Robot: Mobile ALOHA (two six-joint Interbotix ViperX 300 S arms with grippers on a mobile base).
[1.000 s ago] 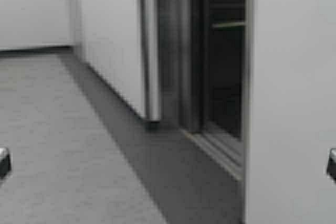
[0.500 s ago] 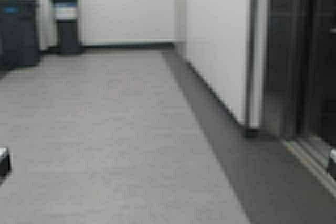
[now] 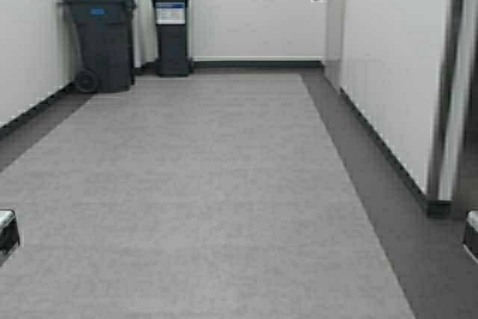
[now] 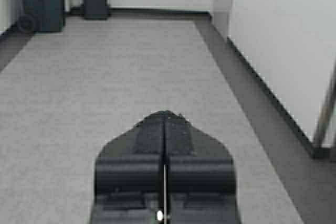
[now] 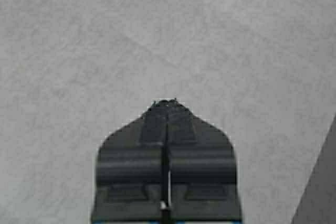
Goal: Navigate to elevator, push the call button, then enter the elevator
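Grey carpet (image 3: 209, 184), right gripper (image 5: 166, 101) pointing forward and somewhat down, fingers (image 5: 155, 124) together

Illumination is even and diffuse, moderately bright; no distinct source is visible. Shadows are faint: a soft dark patch beneath the wheeled bin (image 3: 99, 39) and along the wall base. No glare on the carpet (image 3: 202, 184). All three views are soft; the steel door frame (image 3: 447, 87) at the high view's edge is smeared.
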